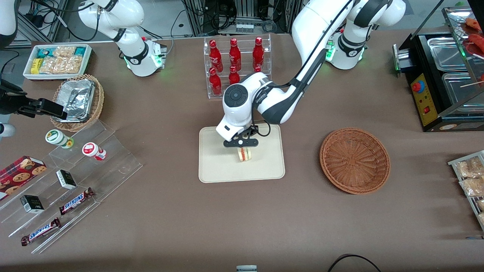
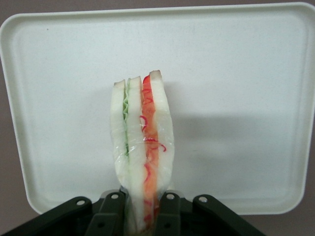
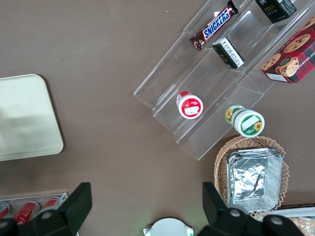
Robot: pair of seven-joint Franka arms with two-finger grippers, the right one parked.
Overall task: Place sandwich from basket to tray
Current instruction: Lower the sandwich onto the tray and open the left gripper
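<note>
The sandwich [image 2: 142, 152] is cut off at its gripped end by the frame edge. In the front view, part of the tray [image 1: 215, 166] is hidden beneath the gripper [image 1: 242, 148].

**Item counts on the brown tabletop**
One triangular layered sandwich [image 1: 244, 154]; one cream rectangular tray [image 1: 215, 172]; one reddish-brown round wicker basket [image 1: 354, 160]; one black two-finger gripper [image 1: 242, 148] above the tray; six red bottles [image 1: 234, 60] in a clear rack; two Snickers bars [image 1: 75, 201]; two round lidded tubs [image 1: 58, 138].
</note>
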